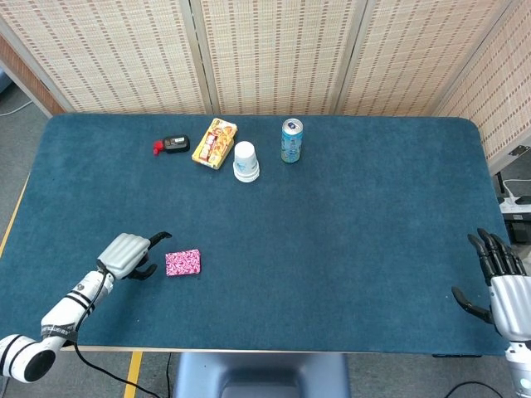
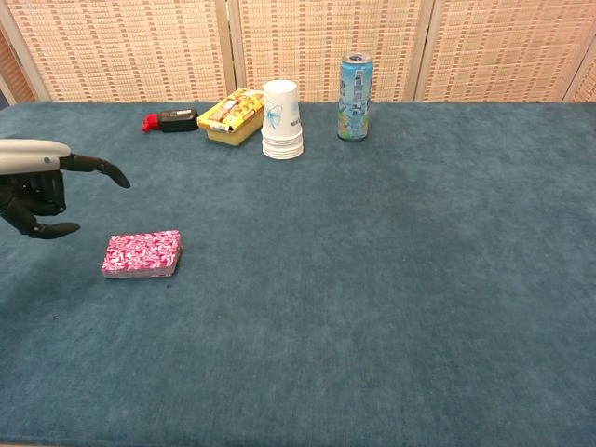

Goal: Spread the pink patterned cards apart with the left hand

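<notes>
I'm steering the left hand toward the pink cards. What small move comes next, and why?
Probably ease the left hand a little further right and down onto the pink cards: it hovers just beside the neat stack, fingers apart, not touching it.

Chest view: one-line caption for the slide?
Left hand hovers open beside the squared stack of pink patterned cards, not yet touching it.
</notes>
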